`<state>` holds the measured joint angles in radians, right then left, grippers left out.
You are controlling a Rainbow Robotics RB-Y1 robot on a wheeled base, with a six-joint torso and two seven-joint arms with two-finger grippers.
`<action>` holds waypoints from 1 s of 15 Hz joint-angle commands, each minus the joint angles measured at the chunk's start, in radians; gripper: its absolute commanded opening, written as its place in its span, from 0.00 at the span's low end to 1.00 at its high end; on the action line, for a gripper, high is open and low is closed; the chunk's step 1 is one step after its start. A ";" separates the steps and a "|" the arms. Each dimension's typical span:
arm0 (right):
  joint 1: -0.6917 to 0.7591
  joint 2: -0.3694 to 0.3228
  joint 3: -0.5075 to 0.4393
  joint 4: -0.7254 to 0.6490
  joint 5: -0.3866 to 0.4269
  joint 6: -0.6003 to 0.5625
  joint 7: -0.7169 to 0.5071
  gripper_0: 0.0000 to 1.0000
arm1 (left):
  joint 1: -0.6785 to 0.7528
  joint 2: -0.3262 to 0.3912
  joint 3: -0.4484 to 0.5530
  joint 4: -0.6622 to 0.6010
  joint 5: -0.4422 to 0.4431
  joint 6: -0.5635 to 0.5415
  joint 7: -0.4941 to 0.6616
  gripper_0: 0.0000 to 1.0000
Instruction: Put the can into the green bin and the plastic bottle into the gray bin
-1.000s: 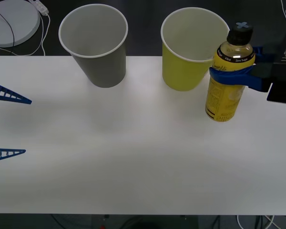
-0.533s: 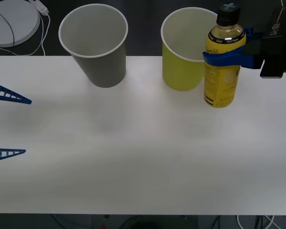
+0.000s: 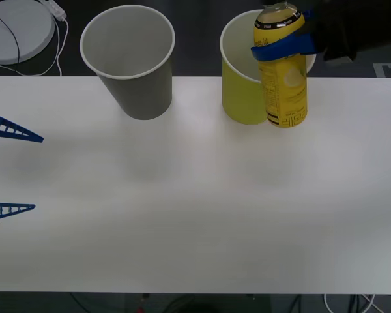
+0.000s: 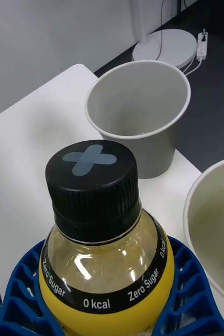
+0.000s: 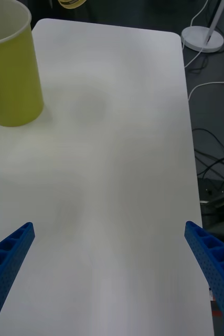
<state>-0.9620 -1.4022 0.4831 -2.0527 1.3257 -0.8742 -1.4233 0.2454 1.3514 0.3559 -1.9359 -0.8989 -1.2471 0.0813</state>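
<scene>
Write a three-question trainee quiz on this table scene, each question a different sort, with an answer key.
1. True or false: the right gripper holds the plastic bottle clear of the table.
2. Which cup is the bottle nearest in the front view? A) gray bin B) green bin
3. Fill in: the left gripper waits at the table's left edge with its fingers ____.

Key: 1 true; 2 B; 3 open.
</scene>
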 commanded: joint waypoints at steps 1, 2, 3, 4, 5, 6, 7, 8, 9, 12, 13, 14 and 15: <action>-0.236 0.049 0.190 0.111 -0.011 -0.058 -0.008 0.00 | 0.000 0.000 0.000 0.000 0.000 0.000 0.000 1.00; -0.314 0.091 0.249 0.169 -0.019 -0.088 -0.008 0.00 | 0.000 0.000 0.000 0.000 0.000 0.000 0.000 1.00; -0.360 0.121 0.279 0.212 -0.022 -0.106 -0.008 0.00 | 0.000 0.000 0.000 0.000 0.000 0.000 0.000 1.00; -0.402 0.158 0.310 0.261 -0.023 -0.108 -0.008 0.00 | 0.000 0.000 0.000 0.000 0.000 0.000 0.000 1.00; -0.425 0.183 0.327 0.296 -0.025 -0.108 -0.008 0.00 | 0.000 0.000 0.000 0.000 0.000 0.000 0.000 1.00; -0.448 0.209 0.347 0.330 -0.023 -0.109 -0.008 0.00 | 0.000 0.000 0.000 0.000 0.000 0.000 0.000 1.00; -0.486 0.238 0.382 0.373 -0.023 -0.109 -0.008 0.00 | 0.000 0.000 0.000 0.000 0.000 0.000 0.000 1.00; -0.521 0.259 0.414 0.405 -0.025 -0.108 -0.008 0.00 | 0.000 0.000 0.000 0.000 0.000 0.000 0.000 1.00; -0.564 0.289 0.454 0.450 -0.026 -0.108 -0.008 0.00 | 0.000 0.000 0.000 0.000 0.000 0.000 0.000 1.00; -0.653 0.364 0.532 0.568 -0.036 -0.109 -0.009 0.00 | 0.000 0.000 0.000 0.000 0.000 0.000 0.000 1.00; -0.682 0.396 0.558 0.615 -0.039 -0.109 -0.008 0.00 | 0.000 0.000 0.000 0.000 0.000 0.000 0.000 1.00; -0.704 0.420 0.574 0.649 -0.042 -0.109 -0.008 0.00 | 0.000 0.000 0.000 0.000 0.000 0.000 0.000 1.00; -0.728 0.448 0.594 0.691 -0.045 -0.109 -0.008 0.00 | 0.000 0.000 0.000 0.000 0.000 0.000 0.000 1.00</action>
<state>-1.6732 -0.9738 1.0629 -1.3911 1.2832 -0.9833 -1.4316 0.2455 1.3514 0.3559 -1.9359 -0.8989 -1.2471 0.0813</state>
